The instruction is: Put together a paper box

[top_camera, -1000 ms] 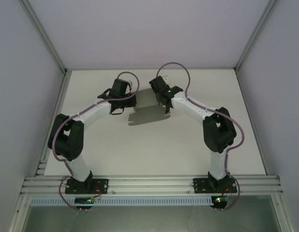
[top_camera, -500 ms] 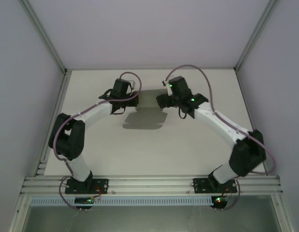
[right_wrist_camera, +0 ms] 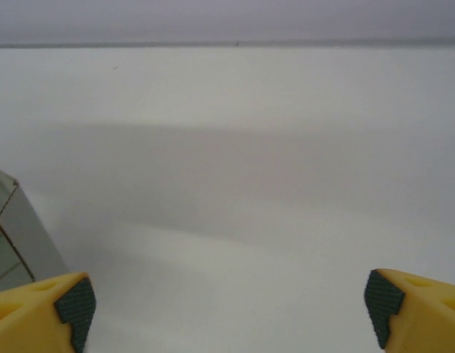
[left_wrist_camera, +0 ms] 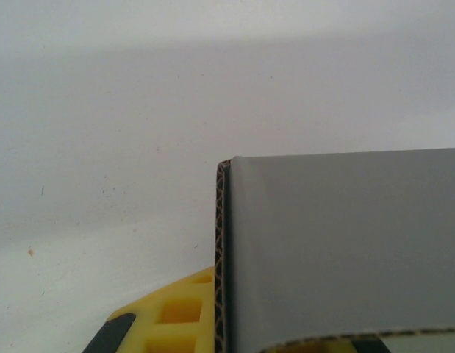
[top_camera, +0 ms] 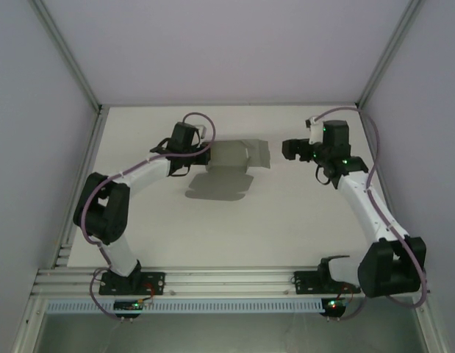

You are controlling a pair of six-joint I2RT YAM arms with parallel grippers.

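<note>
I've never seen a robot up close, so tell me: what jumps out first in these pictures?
The grey paper box, a partly folded cardboard sheet, is held up over the middle of the white table, casting a shadow. The left end effector is shut on its left edge; the left wrist view shows the corrugated edge beside a yellow finger. The right end effector stands open to the right, apart from it.

Diffuse overhead light drops a soft shadow of the paper box (top_camera: pixel 242 154) onto the table (top_camera: pixel 286 220), wrist views hazy.
</note>
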